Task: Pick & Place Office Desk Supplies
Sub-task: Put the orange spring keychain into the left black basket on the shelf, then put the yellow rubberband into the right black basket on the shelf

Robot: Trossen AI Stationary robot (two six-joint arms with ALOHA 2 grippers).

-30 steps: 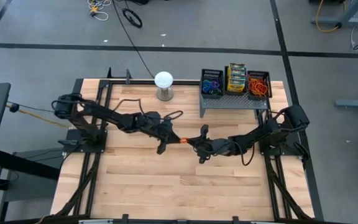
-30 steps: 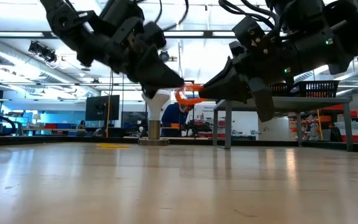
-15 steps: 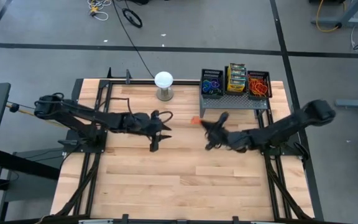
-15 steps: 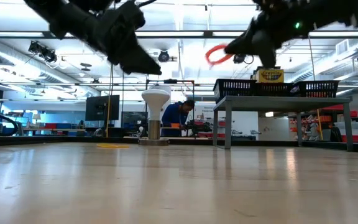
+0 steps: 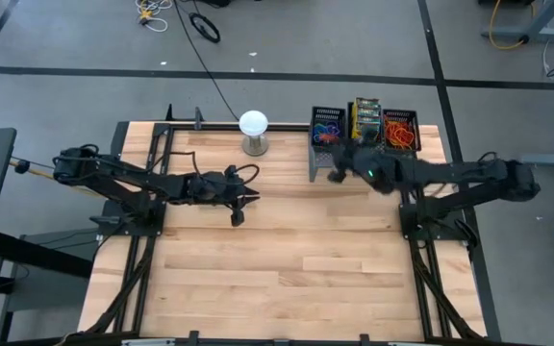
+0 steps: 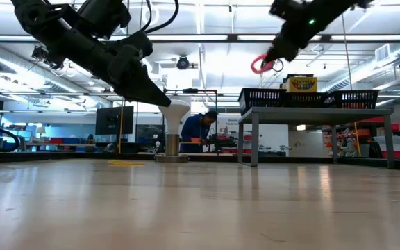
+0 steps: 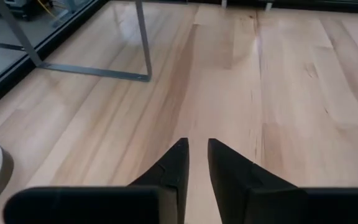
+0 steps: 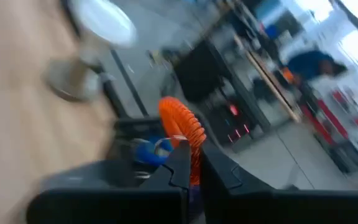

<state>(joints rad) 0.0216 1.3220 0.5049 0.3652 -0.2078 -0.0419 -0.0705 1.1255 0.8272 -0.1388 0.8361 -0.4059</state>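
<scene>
Three black mesh bins [image 5: 364, 128] sit in a row on the grey riser [image 5: 359, 156] near the table's far right corner. The right gripper [image 6: 268, 61] hangs above the riser's left end, fingers closed on an orange spiral coil [image 8: 182, 129]; motion blur hides its finer shape. The left gripper [image 7: 192, 163] hovers near the table's middle, its fingers narrowly parted, holding nothing. The white globe [image 5: 253, 123] stands at the far edge.
</scene>
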